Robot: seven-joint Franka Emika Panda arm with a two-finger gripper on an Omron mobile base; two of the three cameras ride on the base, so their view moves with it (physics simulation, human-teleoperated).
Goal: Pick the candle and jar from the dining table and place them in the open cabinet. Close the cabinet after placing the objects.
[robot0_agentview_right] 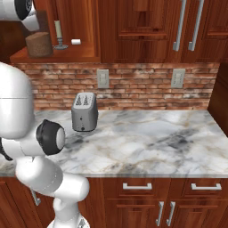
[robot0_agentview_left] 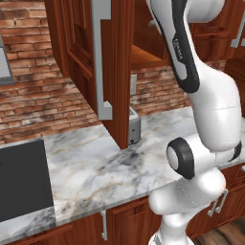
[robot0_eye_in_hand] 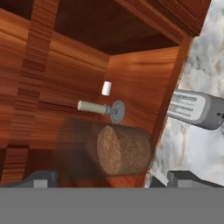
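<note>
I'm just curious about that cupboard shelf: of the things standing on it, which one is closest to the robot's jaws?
The jar, the glass one with brown granules. In the hand view it sits just ahead of the open jaws, while the candle stands farther back and the small white piece is deeper still.

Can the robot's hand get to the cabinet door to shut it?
Probably yes. The hand is open and empty at the cabinet mouth, with the jar and candle already on the shelf. The open door hangs close beside the arm, nothing between them.
</note>
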